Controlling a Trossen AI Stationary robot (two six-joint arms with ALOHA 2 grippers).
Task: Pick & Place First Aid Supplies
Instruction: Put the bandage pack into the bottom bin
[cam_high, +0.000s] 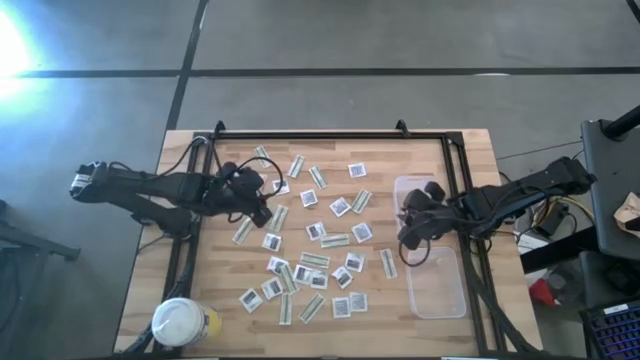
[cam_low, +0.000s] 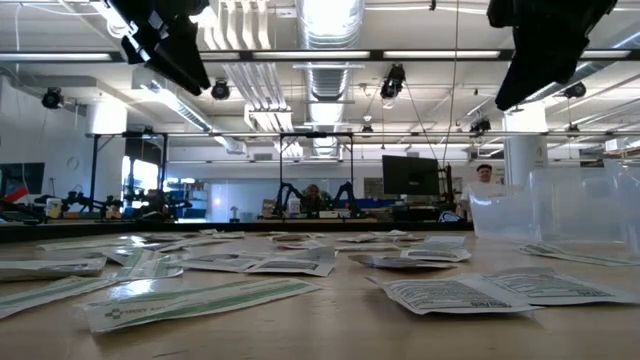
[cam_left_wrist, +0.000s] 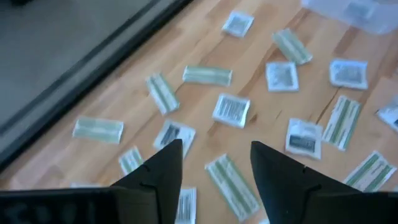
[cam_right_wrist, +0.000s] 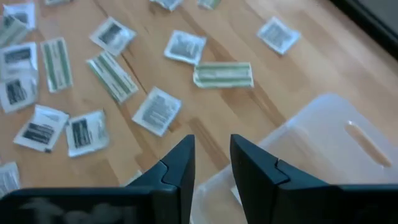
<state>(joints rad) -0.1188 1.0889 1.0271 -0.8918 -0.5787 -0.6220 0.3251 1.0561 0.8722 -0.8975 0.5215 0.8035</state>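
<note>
The first aid supplies (cam_high: 312, 262) lie flat and scattered over the middle of the wooden table: square white packets with dark print and narrow green-and-white strips. My left gripper (cam_high: 265, 214) hangs open above the left part of the scatter, with a green strip (cam_left_wrist: 231, 185) on the table below its fingers (cam_left_wrist: 214, 152). My right gripper (cam_high: 405, 238) hovers at the scatter's right side, over the left rim of a clear tub (cam_right_wrist: 323, 143). Its fingers (cam_right_wrist: 211, 146) stand a narrow gap apart with nothing between them. In the low view both arms hang high above the packets (cam_low: 450, 290).
Two clear plastic tubs stand at the table's right, one farther back (cam_high: 413, 190) and one nearer the front (cam_high: 437, 285). A white-lidded round jar (cam_high: 182, 322) sits at the near left corner. A dark metal frame (cam_high: 330, 133) runs along the table's far edge and sides.
</note>
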